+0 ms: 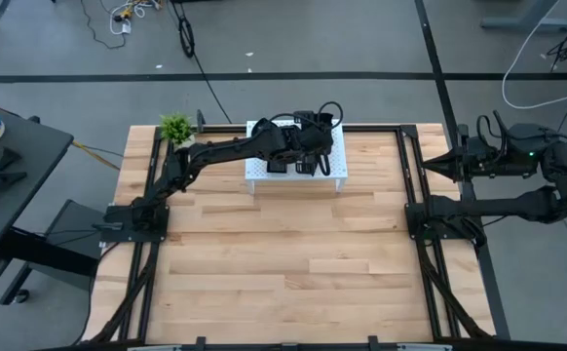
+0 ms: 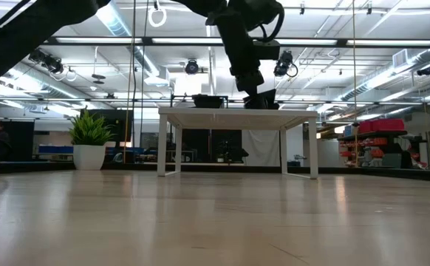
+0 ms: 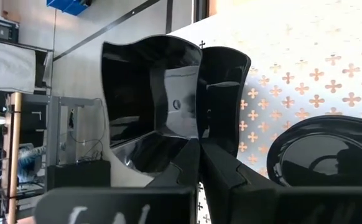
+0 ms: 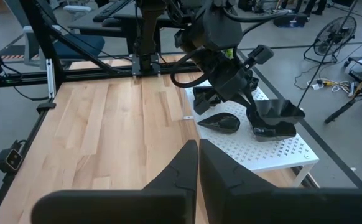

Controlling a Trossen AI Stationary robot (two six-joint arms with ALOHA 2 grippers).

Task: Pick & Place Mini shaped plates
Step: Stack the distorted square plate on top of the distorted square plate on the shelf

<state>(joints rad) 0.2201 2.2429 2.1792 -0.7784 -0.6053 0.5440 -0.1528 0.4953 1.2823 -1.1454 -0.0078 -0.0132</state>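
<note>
While our right gripper (image 1: 428, 167) waits shut at the table's right edge, our left gripper (image 4: 253, 116) clamps a wavy-edged black plate (image 3: 150, 118) over the white perforated stand (image 1: 337, 168).

L arm w/ left gripper (image 1: 308, 146) over white stand (image 1: 337, 168); R arm parked at table's right edge.

Both arms are matte black, built of blocky segments joined by rounded joints, with black cables looping over the wrists. The right arm (image 1: 517, 185) shows a small green light. Each pincer has two tapered dark fingers (image 4: 180, 171).
</note>
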